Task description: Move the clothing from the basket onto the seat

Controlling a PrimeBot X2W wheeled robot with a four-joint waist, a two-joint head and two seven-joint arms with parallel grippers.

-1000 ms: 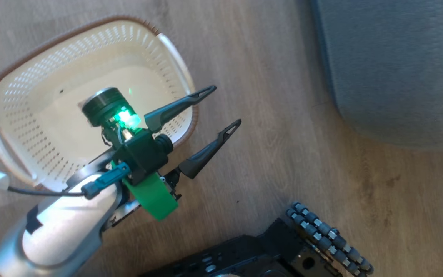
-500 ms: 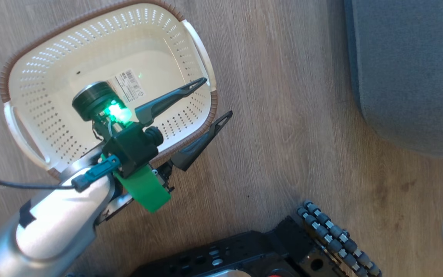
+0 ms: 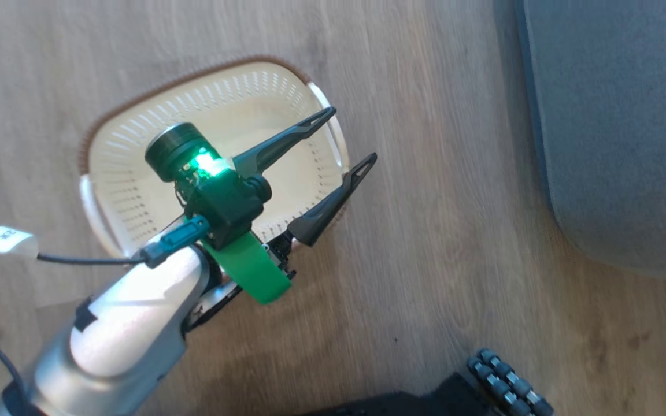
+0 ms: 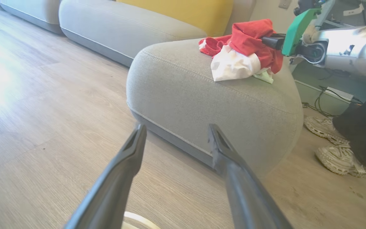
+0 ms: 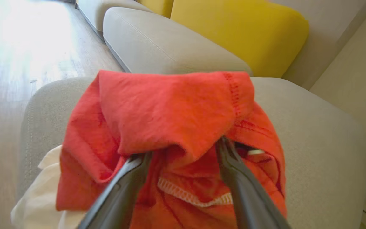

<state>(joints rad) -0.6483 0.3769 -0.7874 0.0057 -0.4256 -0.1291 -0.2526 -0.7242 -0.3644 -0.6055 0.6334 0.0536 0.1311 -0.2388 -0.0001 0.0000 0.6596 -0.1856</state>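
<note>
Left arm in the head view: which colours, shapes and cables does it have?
Rounded silver-white forearm shell, bright green plastic bracket, black wrist block with a green-lit black cylinder. The left gripper has two long dark tapering fingers with slotted tips. A teal plug joins a black cable bearing a white tag.

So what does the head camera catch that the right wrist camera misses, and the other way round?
Head view: the cream basket, no clothes visible inside it, and the left gripper, open, hovering above its edge. Right wrist view: red clothing draped over the right gripper, its fingers apart, with a yellow cushion behind. Both: the grey seat and the wooden floor.
</note>
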